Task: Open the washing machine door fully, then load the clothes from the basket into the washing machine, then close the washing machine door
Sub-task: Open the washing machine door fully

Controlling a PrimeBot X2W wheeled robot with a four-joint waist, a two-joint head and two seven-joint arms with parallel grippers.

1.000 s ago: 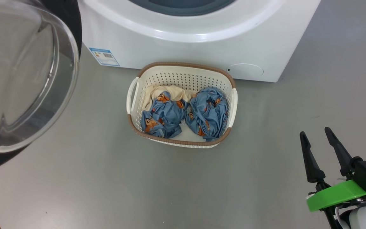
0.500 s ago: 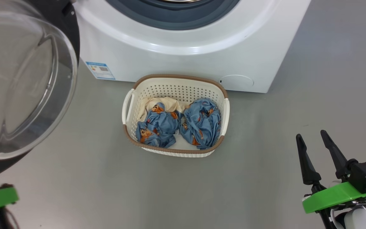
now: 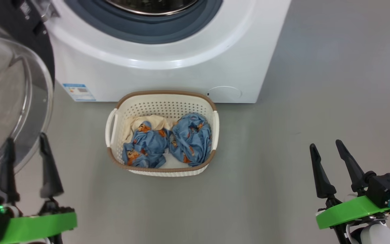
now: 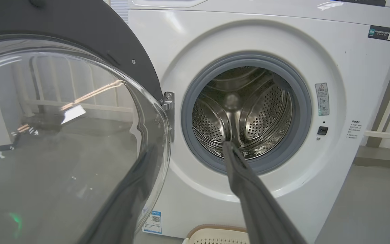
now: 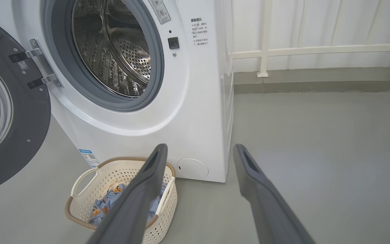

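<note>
1. The washing machine door (image 3: 12,95) stands swung out at far left, its glass bowl bulging toward the robot. It looks open wide enough, so loading seems to be next.
2. The left gripper (image 3: 26,139) is spread and empty, right by that glass, with 1 finger seen in front of the bowl's edge. Raising this arm carelessly could knock the door and swing it back across the opening.
3. The basket (image 3: 163,93) sits on the floor against the washing machine (image 3: 164,78), below the drum (image 4: 245,112). The clothes (image 3: 191,139) lie bunched in 2 blue heaps over a cream piece. A shallow pinch may snag only 1 fold, or drag the light basket along.
4. The right gripper (image 3: 326,144) is also spread and empty, well apart from the basket. A garment trailing from it could catch on the gasket.
</note>
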